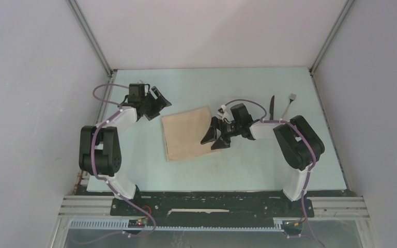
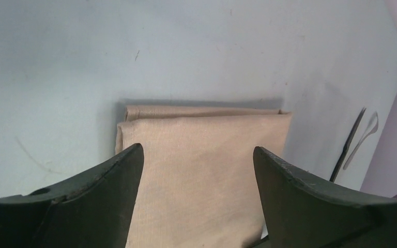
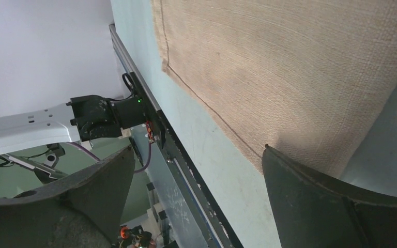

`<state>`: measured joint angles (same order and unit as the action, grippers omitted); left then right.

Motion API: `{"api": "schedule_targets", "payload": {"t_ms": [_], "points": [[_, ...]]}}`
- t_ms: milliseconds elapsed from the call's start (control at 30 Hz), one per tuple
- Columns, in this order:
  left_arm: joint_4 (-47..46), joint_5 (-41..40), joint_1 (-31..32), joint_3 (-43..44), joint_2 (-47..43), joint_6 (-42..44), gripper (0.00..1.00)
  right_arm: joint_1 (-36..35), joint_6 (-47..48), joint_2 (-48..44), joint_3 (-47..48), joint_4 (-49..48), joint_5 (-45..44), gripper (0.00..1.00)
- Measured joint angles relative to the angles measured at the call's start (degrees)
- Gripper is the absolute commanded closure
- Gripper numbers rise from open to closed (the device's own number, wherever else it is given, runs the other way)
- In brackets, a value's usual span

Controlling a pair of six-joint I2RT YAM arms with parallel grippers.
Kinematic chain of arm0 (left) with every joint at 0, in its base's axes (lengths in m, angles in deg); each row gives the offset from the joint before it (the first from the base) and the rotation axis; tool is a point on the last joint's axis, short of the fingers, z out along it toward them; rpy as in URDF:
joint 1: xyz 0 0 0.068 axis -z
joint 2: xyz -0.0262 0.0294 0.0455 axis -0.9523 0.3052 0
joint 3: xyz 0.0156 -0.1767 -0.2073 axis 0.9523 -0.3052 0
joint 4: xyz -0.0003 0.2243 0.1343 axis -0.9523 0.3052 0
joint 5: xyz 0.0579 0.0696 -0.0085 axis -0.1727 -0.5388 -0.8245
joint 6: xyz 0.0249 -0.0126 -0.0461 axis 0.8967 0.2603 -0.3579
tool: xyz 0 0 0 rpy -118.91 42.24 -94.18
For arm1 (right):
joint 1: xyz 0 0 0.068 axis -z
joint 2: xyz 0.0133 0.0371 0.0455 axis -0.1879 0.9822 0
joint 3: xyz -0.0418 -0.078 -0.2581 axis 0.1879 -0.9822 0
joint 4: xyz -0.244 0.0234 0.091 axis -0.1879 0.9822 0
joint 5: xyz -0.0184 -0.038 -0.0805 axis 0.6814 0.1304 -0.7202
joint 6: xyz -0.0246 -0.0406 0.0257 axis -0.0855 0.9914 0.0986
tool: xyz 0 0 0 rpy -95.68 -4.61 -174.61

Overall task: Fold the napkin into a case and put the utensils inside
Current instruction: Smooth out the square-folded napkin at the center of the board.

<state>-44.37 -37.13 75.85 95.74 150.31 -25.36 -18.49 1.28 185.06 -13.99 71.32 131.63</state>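
- Left end effector [image 1: 161,105]: jaws apart, holding nothing, hovering just off the napkin's [image 1: 188,134] far-left corner.
- Left wrist view: the cloth lies between the spread fingers, with a second layer peeking out along its far edge, so it is folded.
- Right end effector [image 1: 209,143]: jaws wide apart, empty, at the napkin's right edge near the front corner. Can't tell if it touches the cloth.
- Napkin lies flat on the surface [image 1: 248,165], left of centre, between the two arms.
- Black knife [image 1: 271,106] and grey fork [image 1: 289,103] lie side by side at the far right, behind the right arm, well apart from the napkin.
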Motion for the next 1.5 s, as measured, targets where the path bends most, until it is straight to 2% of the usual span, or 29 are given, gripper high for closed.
{"api": "schedule_targets", "payload": {"t_ms": [67, 200, 367, 533, 767, 1500], "points": [[1.6, -1.0, 0.0, -0.5, -2.9, 0.6, 0.29, 0.1, 0.1, -1.0, 0.0, 0.0, -0.2, 0.0], [3.1, -2.5, -0.1, -1.2, -4.3, 1.8, 0.36, 0.3, 0.2, -1.5, 0.0, 0.1, -0.3, 0.0], [5.3, -3.7, -0.2, -1.7, -0.3, 3.0, 0.41, 0.4, 0.2, -1.5, 0.0, 0.7, -0.4, 0.0], [5.9, -4.0, -0.3, -1.7, 3.5, 3.9, 0.56, 0.5, 0.2, -1.5, 0.0, 0.6, -0.4, 0.0], [5.4, -4.5, -0.3, -1.7, 4.3, 3.9, 0.7, 0.5, 0.2, -1.2, 0.0, 0.6, -0.4, 0.0], [4.1, -6.0, -0.3, -1.1, 4.3, 4.3, 0.83, 0.0, 0.2, -0.3, 0.0, 0.4, -0.7, 0.0]]}}
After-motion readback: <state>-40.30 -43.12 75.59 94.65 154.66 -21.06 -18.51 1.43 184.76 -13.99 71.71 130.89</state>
